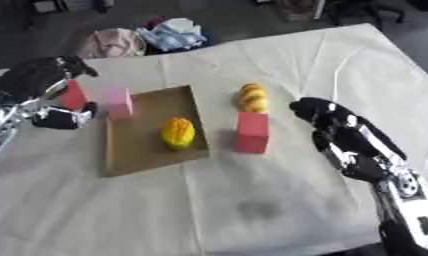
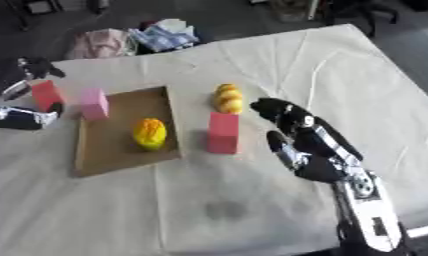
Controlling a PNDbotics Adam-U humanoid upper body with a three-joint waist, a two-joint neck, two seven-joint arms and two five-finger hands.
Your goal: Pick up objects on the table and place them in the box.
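A brown cardboard box (image 1: 139, 150) lies flat left of centre, with a yellow-orange fruit (image 1: 177, 133) inside it. A pink block (image 1: 119, 103) stands at the box's left wall. Left of that, a red block (image 1: 73, 95) shows between the fingers and thumb of my left hand (image 1: 34, 77). That hand is open above the block, and does not touch it. To the right of the box a second red block (image 1: 252, 132) stands upright. Behind it lies a bumpy yellow-orange item (image 1: 252, 98). My right hand (image 1: 340, 131) hovers open just right of these two.
A cream cloth (image 1: 279, 60) covers the table, with a dark patch (image 1: 257, 207) near the front. A heap of clothes (image 1: 143, 37) lies beyond the far edge. The table's right edge runs diagonally at the upper right.
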